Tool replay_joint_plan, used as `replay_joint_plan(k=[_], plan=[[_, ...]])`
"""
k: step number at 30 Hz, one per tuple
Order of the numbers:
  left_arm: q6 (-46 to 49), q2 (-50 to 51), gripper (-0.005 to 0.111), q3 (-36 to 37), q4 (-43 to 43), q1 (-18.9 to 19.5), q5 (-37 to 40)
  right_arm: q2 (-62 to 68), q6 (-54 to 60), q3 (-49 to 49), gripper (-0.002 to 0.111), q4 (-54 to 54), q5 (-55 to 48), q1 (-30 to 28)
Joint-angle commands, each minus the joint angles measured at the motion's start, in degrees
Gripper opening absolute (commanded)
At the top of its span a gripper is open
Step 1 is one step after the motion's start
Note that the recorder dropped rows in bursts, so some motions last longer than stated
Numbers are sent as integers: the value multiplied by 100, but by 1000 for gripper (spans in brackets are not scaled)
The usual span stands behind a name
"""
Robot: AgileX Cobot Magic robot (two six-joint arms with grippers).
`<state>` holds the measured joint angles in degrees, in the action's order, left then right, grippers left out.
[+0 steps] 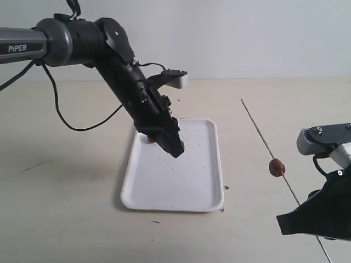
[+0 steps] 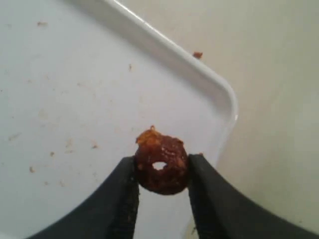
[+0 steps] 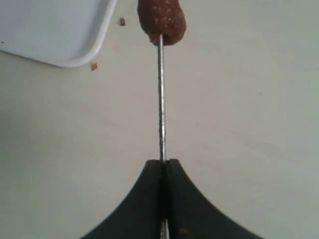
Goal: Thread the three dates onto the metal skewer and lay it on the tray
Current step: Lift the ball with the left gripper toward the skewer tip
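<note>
My left gripper (image 2: pixel 163 160) is shut on a dark red-brown date (image 2: pixel 161 172) with a hole through its middle. It holds this date over the white tray (image 2: pixel 227 94); in the exterior view the left gripper (image 1: pixel 176 148) points steeply down at the tray (image 1: pixel 164 197). A second date (image 1: pixel 151 140) lies on the tray, half hidden behind that gripper. My right gripper (image 3: pixel 161 162) is shut on the thin metal skewer (image 3: pixel 161 99), which carries a third date (image 3: pixel 161 20) further along. In the exterior view the skewer (image 1: pixel 258 127) slants up and away from the right gripper (image 1: pixel 301 211), with its date (image 1: pixel 277 167) mid-rod.
Small brown crumbs (image 1: pixel 225 187) lie on the table beside the tray's right edge, and more specks dot the tray floor. A black cable (image 1: pixel 82 129) hangs from the left arm over the table behind the tray.
</note>
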<state>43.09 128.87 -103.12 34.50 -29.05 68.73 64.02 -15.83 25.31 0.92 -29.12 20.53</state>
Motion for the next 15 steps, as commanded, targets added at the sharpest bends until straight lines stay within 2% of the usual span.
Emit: replay_joint_plan(k=[1,3,7,15], plan=[[19,-66,35,-32,1300,491,123,-37,455,-91,0,-662,237,-19],[-50,-66,35,-32,1771,702,123,-37,894,-91,0,-1171,237,-19],[-429,-66,35,-32,2117,952,123,-37,1797,-91,0,-1928,44,-19],[-1477,-66,35,-32,2185,1022,123,46,2722,-91,0,-2361,-499,-19]])
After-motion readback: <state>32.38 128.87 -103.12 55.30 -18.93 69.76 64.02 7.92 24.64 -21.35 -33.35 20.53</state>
